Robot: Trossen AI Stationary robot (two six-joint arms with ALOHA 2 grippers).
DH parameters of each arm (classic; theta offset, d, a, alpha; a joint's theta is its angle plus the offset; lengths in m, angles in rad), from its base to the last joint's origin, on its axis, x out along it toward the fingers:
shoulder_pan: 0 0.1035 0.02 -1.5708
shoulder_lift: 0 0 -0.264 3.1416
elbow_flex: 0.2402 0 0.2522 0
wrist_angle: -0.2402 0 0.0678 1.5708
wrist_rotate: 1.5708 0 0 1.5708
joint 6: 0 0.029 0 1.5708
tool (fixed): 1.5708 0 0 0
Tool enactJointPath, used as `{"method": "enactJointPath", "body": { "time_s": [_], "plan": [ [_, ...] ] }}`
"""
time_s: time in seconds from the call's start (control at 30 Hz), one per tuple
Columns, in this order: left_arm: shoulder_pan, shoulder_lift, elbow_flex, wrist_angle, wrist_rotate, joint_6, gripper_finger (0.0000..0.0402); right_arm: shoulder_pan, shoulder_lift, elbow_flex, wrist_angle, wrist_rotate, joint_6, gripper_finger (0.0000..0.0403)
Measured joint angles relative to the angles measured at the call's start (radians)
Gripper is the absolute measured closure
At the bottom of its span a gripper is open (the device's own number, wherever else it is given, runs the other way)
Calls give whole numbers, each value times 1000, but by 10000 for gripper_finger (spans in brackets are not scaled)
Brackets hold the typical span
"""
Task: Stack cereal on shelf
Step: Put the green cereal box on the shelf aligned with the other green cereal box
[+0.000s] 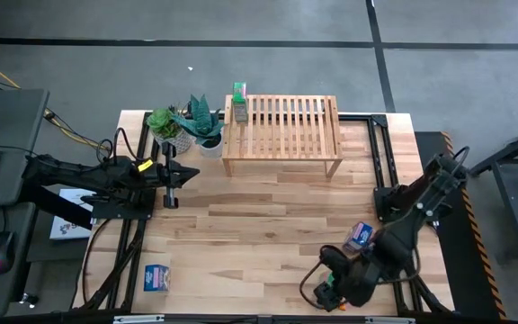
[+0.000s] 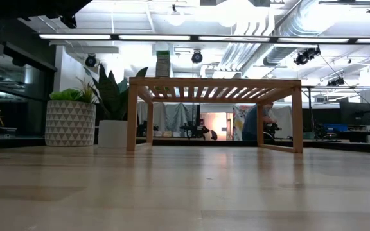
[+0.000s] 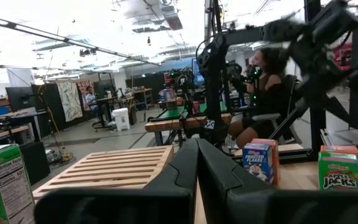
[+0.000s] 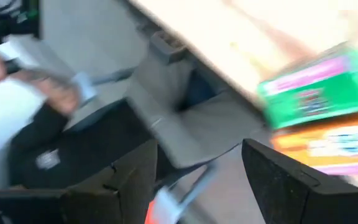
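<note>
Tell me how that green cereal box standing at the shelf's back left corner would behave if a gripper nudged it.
The green cereal box stands upright on a narrow base at the very corner of the shelf, so a nudge would probably tip it, perhaps off the edge. It looks like small, thin cardboard: likely light, fairly stiff, and crushable if squeezed hard.

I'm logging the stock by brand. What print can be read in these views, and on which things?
"Nutrition Facts": side of the green cardboard cereal box on the light slatted wooden shelf.
"FROSTED FLAKES": blue cardboard cereal box.
"APPLE JACKS": second green cereal box.
Print in the other views is unreadable.
</note>
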Motion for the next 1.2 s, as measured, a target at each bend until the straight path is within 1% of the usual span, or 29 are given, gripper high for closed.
{"method": "enactJointPath", "body": {
  "time_s": [0.07, 0.17, 0.23, 0.3, 0.37, 0.47, 0.57, 0.6, 0.67, 0.8, 0.87, 0.93, 1.0, 1.07, 1.13, 1.17, 1.2],
  "plan": [
    [0, 0, 0, 0, 0, 1, 402, 11, 57, 130, -187, 41, -4, 174],
    [0, 0, 0, 0, 0, 7, 402, 24, 170, 296, -427, 38, -32, 174],
    [0, 0, 0, -1, 0, 7, 401, 28, 237, 380, -517, 18, -60, 174],
    [0, 0, 0, -4, 0, 6, 401, 29, 290, 443, -571, 3, -80, 174],
    [0, 0, 0, -6, 0, 1, 402, 28, 334, 481, -592, -5, -90, 174],
    [0, 0, 0, -8, 0, 1, 402, 14, 386, 503, -599, -13, -90, 174],
    [0, 0, 0, -9, 0, 1, 402, -20, 405, 503, -601, -119, -145, 174],
    [0, 0, 0, -9, 0, 1, 401, -28, 408, 501, -601, -139, -151, 174],
    [0, 0, 0, -9, 0, 1, 402, -40, 411, 489, -600, -134, -175, 174],
    [0, 0, 0, -9, 0, 1, 402, -58, 411, 489, -606, -165, -224, 175],
    [0, 0, 0, -9, 0, 1, 401, -60, 411, 490, -606, -159, -260, 181],
    [0, 0, 0, -9, 0, 1, 401, -57, 411, 490, -608, -151, -272, 199],
    [0, 0, 0, -10, 0, 1, 401, -48, 411, 490, -607, -147, -268, 233],
    [0, 0, 0, -11, 0, 1, 402, -35, 411, 490, -607, -147, -265, 284],
    [0, 0, 0, -11, 0, 1, 401, -21, 411, 490, -607, -128, -266, 351],
    [0, 0, 0, -11, 0, 1, 401, -15, 411, 490, -607, -113, -269, 375],
    [0, 0, 0, -11, 0, 1, 402, -10, 411, 490, -607, -96, -272, 387]
  ]
}}
